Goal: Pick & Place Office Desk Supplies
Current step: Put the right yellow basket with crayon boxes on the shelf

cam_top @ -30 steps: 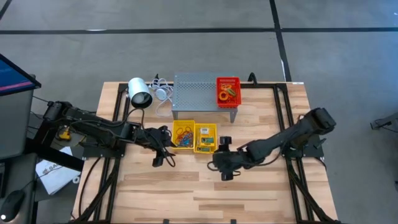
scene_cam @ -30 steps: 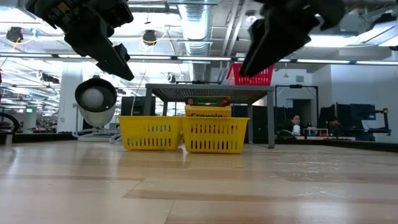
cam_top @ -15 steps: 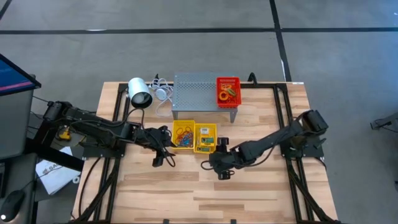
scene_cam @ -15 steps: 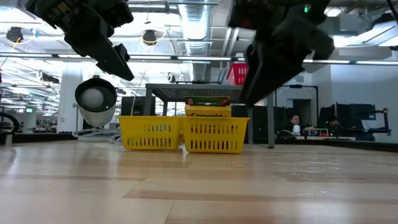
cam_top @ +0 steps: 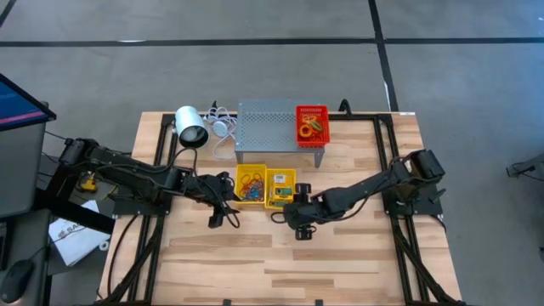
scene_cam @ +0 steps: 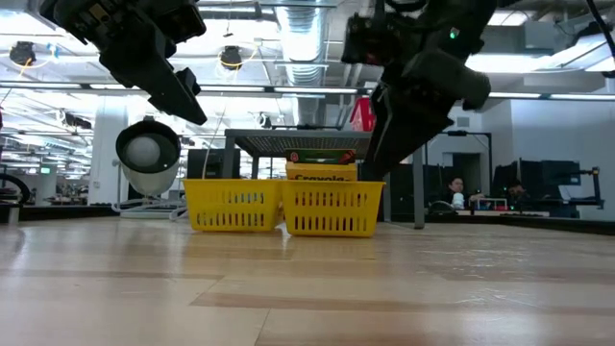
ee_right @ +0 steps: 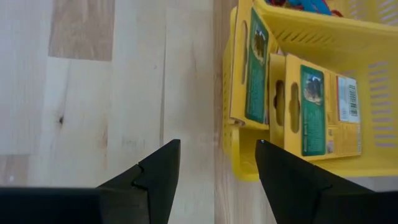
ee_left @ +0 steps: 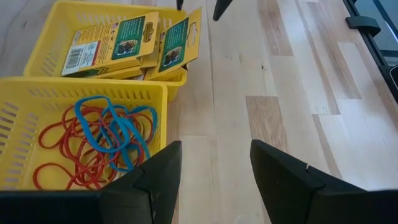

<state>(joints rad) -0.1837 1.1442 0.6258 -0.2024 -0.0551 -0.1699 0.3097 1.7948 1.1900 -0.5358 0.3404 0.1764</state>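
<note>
On the wooden bench (cam_top: 340,255), the right gripper (cam_top: 299,223) hangs just beside the yellow plastic basket (cam_top: 281,189) of yellow-and-green crayon boxes (ee_right: 311,112), fingers spread and empty. The left gripper (cam_top: 223,211) (fingers also parted, holding nothing) hovers by the neighbouring yellow basket (ee_left: 25,118) of red and blue rubber bands (ee_left: 93,140).

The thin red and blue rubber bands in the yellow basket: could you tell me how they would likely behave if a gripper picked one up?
The thin red and blue rubber bands lie in a tangled heap, so lifting one would probably drag others along. They look limp and very light, likely to droop and stretch. The slotted yellow plastic basket holding them also seems light and may shift.
</note>
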